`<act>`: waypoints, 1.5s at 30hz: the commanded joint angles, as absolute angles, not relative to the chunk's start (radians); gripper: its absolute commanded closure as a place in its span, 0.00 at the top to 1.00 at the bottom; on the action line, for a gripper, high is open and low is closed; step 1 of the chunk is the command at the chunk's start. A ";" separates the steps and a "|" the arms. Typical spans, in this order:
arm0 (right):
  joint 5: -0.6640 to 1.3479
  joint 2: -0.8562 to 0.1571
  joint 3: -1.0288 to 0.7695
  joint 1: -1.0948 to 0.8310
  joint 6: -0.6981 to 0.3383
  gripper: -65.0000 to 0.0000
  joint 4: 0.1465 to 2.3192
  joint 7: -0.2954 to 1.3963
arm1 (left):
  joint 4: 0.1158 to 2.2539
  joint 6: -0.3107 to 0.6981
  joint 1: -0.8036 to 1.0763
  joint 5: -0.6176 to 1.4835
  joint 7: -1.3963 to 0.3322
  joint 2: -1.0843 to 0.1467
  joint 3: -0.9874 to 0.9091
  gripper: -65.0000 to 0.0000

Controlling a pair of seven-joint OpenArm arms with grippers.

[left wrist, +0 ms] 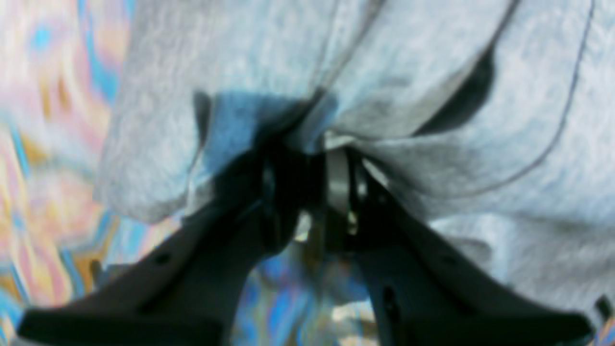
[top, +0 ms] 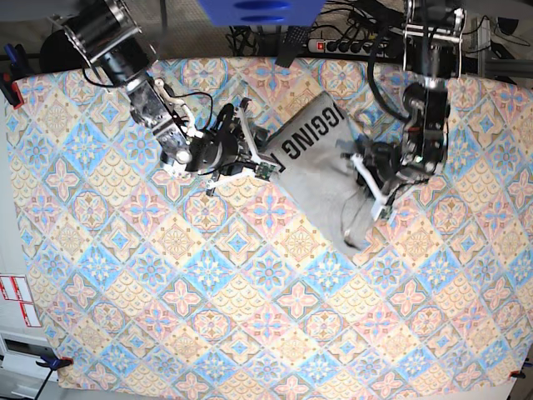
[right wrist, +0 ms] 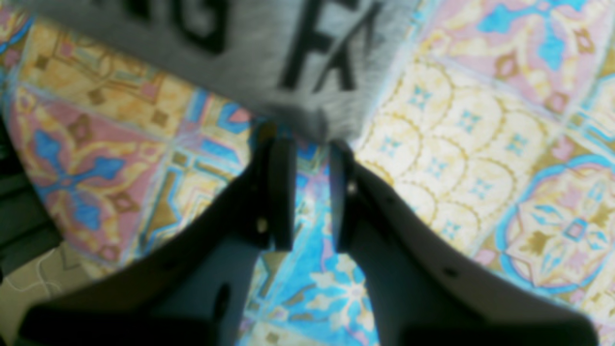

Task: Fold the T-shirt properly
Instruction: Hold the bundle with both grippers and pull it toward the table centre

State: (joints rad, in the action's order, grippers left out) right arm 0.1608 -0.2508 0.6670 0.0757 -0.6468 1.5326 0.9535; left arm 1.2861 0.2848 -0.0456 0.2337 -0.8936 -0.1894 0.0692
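The heather-grey T-shirt (top: 321, 171) lies bunched on the patterned tablecloth (top: 250, 275), its black lettering (top: 312, 137) facing up. My left gripper (left wrist: 312, 154) is shut on a gathered fold of the grey shirt (left wrist: 408, 86); in the base view the left gripper (top: 371, 179) sits at the shirt's right edge. My right gripper (right wrist: 311, 144) has its jaws a narrow gap apart, tablecloth showing between them. The lettered shirt edge (right wrist: 307, 62) reaches just to its fingertips. In the base view the right gripper (top: 262, 162) is at the shirt's left edge.
The tablecloth (right wrist: 480, 168) covers the whole table. A power strip and cables (top: 350, 43) lie along the back edge. A blue object (top: 258, 10) hangs above the back middle. A red clamp (top: 8, 86) holds the cloth at the left edge.
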 commanded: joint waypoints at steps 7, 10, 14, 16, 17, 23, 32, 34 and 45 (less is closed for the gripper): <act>0.170 -0.311 0.588 0.004 -0.650 0.19 1.666 0.944 | 1.109 0.277 -0.226 0.217 -0.851 -0.127 0.220 0.17; 0.170 -0.311 0.506 -0.033 -0.650 0.19 1.696 0.944 | 1.079 0.271 -0.300 0.217 -0.842 -0.127 0.295 0.17; 0.170 -0.309 0.443 -0.038 -0.650 0.19 1.704 0.944 | 1.125 0.214 -0.335 0.219 -0.943 -0.128 0.329 0.17; 0.170 -0.308 0.420 -0.030 -0.650 0.19 1.698 0.943 | 1.187 0.211 -0.318 0.219 -0.995 -0.137 0.329 0.17; 0.170 -0.306 0.403 -0.027 -0.650 0.19 1.695 0.940 | 1.225 0.211 -0.292 0.222 -1.023 -0.160 0.326 0.17; 0.170 -0.231 0.334 0.084 -0.648 0.19 1.623 0.944 | 1.492 0.206 -0.124 0.225 -1.086 -0.274 0.268 0.17; 0.168 -0.125 0.298 0.252 -0.647 0.19 1.346 0.929 | 1.371 0.206 -0.093 0.217 -0.951 -0.294 0.047 0.17; 0.168 -0.101 0.298 0.269 -0.647 0.19 1.291 0.898 | 1.302 0.206 -0.124 0.216 -0.906 -0.288 0.047 0.17; 0.168 -0.094 0.306 0.278 -0.647 0.19 1.199 0.866 | 0.886 0.205 -0.372 0.217 -0.673 -0.196 0.176 0.17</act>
State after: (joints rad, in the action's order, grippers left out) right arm 0.1490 -0.0975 0.3084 0.2520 -0.6430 1.1755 0.8902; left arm 0.8806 0.1967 -0.3580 0.2096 -0.6556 -0.2001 0.1738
